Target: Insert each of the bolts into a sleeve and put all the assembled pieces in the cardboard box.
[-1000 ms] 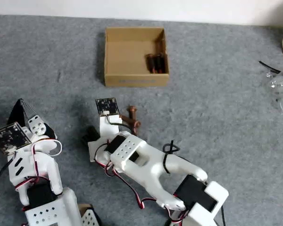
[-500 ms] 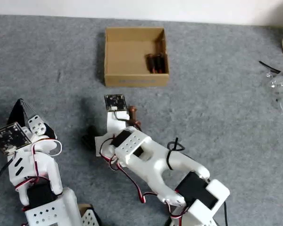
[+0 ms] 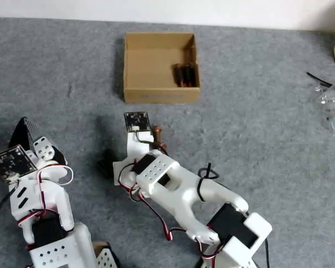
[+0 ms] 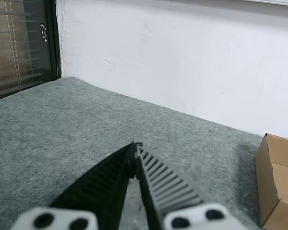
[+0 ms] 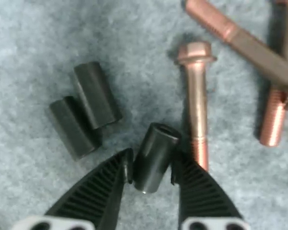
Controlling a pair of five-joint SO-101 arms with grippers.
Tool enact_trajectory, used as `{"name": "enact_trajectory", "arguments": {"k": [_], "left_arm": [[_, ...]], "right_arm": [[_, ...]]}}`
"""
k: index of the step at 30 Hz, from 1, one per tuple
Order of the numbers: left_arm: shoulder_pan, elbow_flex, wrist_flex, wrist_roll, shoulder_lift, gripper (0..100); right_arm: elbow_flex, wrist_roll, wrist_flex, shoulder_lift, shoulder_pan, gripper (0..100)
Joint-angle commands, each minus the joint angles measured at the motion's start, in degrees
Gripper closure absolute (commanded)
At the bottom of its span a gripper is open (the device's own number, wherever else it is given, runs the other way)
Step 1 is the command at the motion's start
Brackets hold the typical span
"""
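Observation:
In the right wrist view my right gripper (image 5: 151, 166) is closing on a black sleeve (image 5: 157, 146), one finger on each side of it just above the grey carpet. Two more black sleeves (image 5: 84, 115) lie side by side beside it. A copper bolt (image 5: 197, 96) lies close on the other side, with further bolts (image 5: 273, 120) beyond it. In the high view a bolt (image 3: 157, 137) shows by the right arm's wrist (image 3: 137, 121). The cardboard box (image 3: 151, 94) holds assembled pieces (image 3: 185, 74). My left gripper (image 4: 136, 146) is shut on nothing, raised at the near left (image 3: 25, 129).
Grey carpet covers the table. A corner of the cardboard box (image 4: 276, 182) shows in the left wrist view, before a white wall. Clear plastic and a cable (image 3: 329, 95) lie at the far right edge.
My right arm's wrist shifted a little to the right and toward the box between the earliest frame and half a second ago, then held still. The left arm has not moved.

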Motion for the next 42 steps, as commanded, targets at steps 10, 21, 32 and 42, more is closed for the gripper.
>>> {"name": "enact_trajectory", "arguments": {"k": [10, 21, 32, 42], "left_arm": [[-0.5, -2.9, 0.4, 0.4, 0.3, 99], [5.6, -2.4, 0.4, 0.3, 0.8, 99], [14.6, -4.7, 7.2, -2.3, 1.0, 99], [22.6, -13.0, 7.9, -4.2, 22.4, 99]], "right_arm": [[-1.4, 0.1, 0.0, -0.2, 0.7, 99.4], [-8.0, 2.5, 13.1, -12.6, 7.3, 99.4], [-2.1, 12.1, 13.1, -31.8, 14.9, 99.4], [8.3, 19.1, 12.9, -48.9, 24.7, 99.4]]}}
